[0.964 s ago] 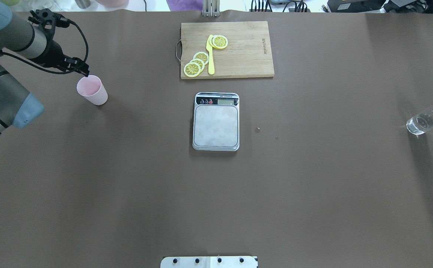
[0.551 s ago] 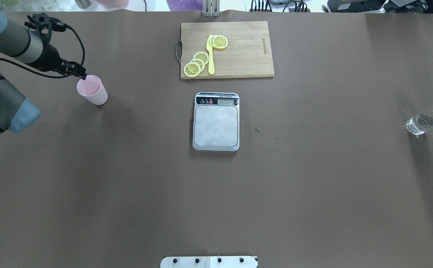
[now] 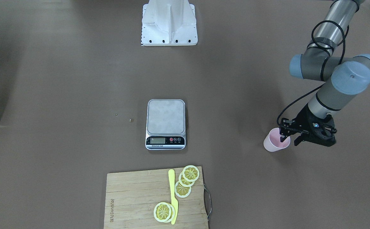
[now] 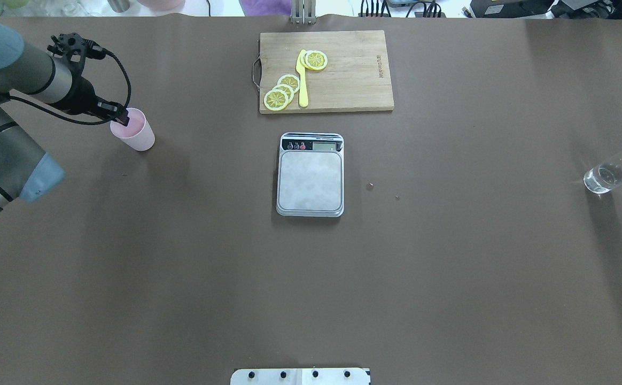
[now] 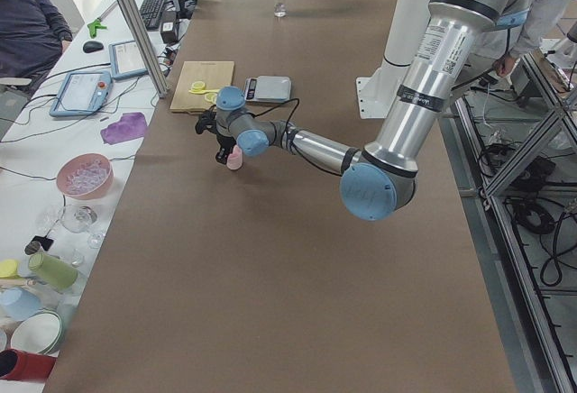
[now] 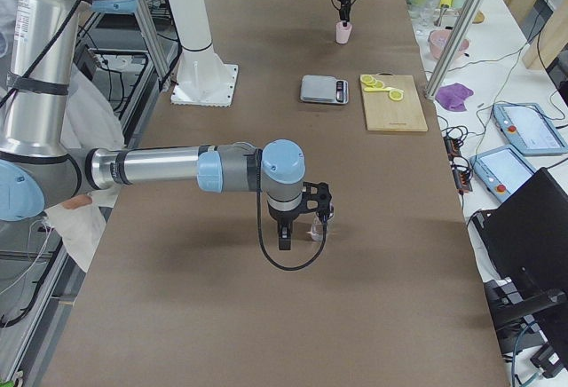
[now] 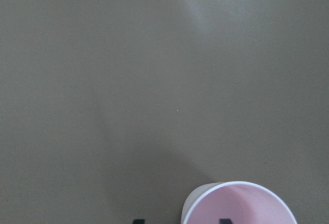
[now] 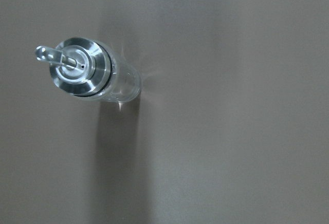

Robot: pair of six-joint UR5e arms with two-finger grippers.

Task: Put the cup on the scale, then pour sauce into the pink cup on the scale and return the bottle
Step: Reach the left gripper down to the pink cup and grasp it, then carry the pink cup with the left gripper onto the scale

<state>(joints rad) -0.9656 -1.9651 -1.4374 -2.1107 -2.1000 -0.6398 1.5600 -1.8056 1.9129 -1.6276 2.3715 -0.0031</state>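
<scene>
One left claw [image 3: 289, 139] finger in cup [image 3: 272, 145], bottle [image 8: 97, 75] spout wrist-view only

Soft light, glare off bottle [image 8: 126, 82]

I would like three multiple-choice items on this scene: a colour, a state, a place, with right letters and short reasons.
1. The knife on the cutting board is: A yellow; B red; C black.
2. The scale's platform is: A bare; B loaded; C tilted.
3. The pink cup stands: A on the scale; B on the cutting board; C on the table, at the left gripper.
Answers: A, yellow against the wood; A, nothing rests on it; C, a gripper finger dips inside its rim.
</scene>
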